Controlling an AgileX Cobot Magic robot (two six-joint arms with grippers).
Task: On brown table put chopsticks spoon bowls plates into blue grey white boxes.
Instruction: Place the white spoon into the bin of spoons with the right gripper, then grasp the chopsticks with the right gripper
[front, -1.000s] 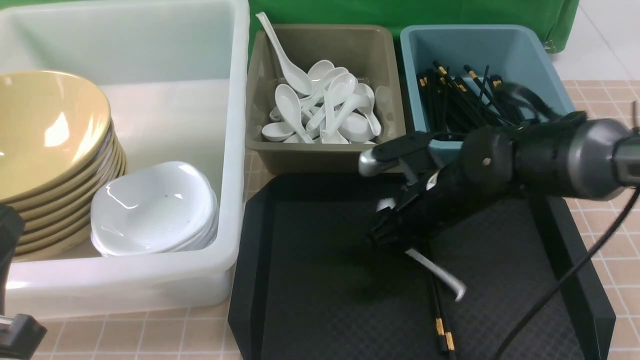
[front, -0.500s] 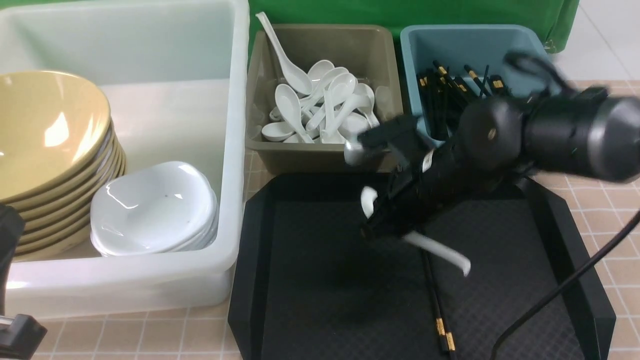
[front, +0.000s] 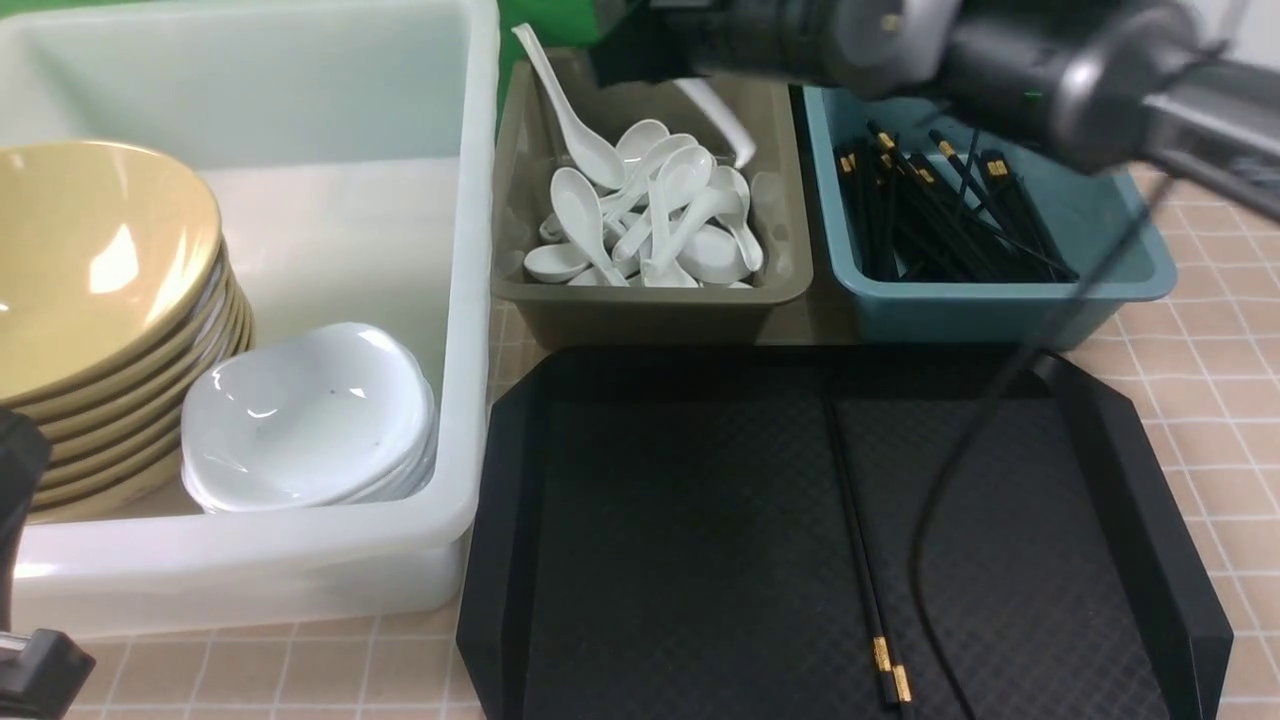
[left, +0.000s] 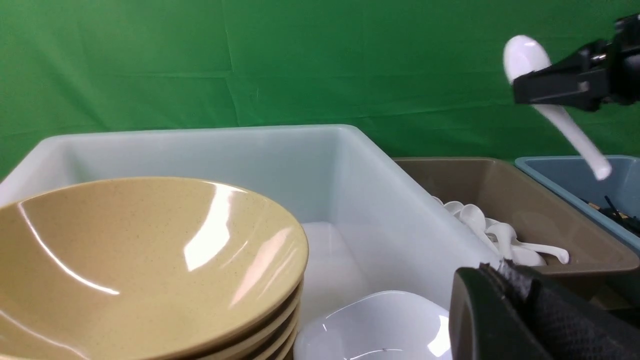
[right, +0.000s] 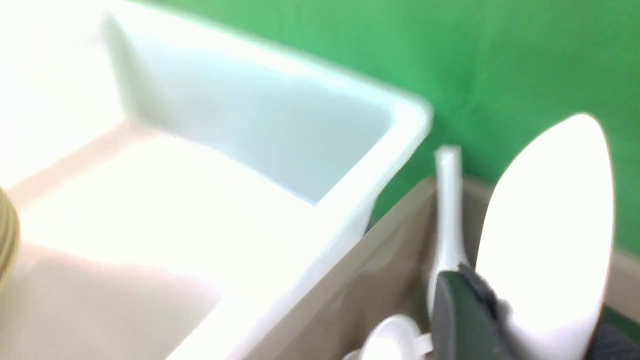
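My right gripper (front: 650, 50) is shut on a white spoon (front: 722, 115) and holds it in the air above the back of the olive grey bin (front: 650, 310), which holds several spoons. The held spoon also shows in the left wrist view (left: 575, 130) and in the right wrist view (right: 545, 235). A pair of black chopsticks (front: 858, 540) lies on the black tray (front: 650, 560). The teal blue bin (front: 1000, 305) holds several chopsticks. The white tub (front: 470, 300) holds stacked tan bowls (front: 90, 300) and white plates (front: 310, 415). My left gripper (left: 500, 272) is shut and empty beside the tub.
The brown tiled table (front: 1200, 300) shows to the right of the tray and along the front edge. A green cloth (left: 250, 65) hangs behind the bins. My right arm's cable (front: 960, 460) hangs over the right half of the tray.
My right gripper has lifted the spoon off the black tray and carried it up and back, to above the grey bin. The chopsticks on the tray now lie uncovered.
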